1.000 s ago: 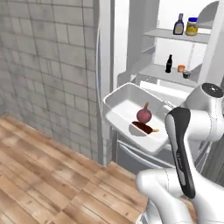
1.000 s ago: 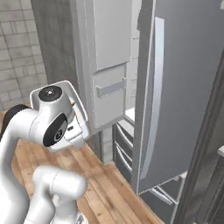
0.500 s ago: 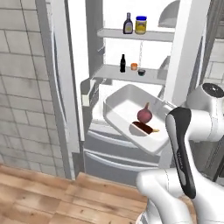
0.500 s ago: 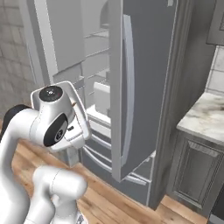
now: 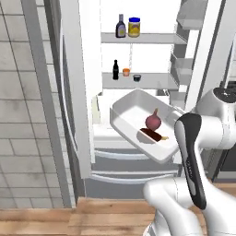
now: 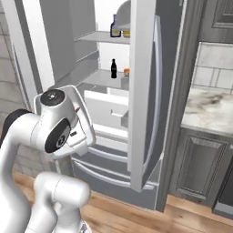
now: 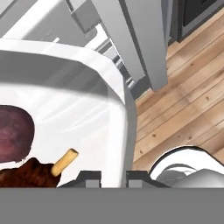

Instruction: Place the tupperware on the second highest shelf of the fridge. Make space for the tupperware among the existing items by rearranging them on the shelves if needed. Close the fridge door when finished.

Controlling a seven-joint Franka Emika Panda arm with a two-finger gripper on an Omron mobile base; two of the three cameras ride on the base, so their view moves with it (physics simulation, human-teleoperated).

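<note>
The tool (image 7: 113,176) was pinched shut on the near rim of the tupperware (image 5: 133,120), held in front of the open fridge (image 5: 138,92), below the shelf (image 5: 138,80) carrying a black bottle (image 5: 115,70) and orange pot (image 5: 126,72). To load it well, it likely needed lifting and levelling first. The tub sat tilted, its long axis running from upper left to lower right.
</note>
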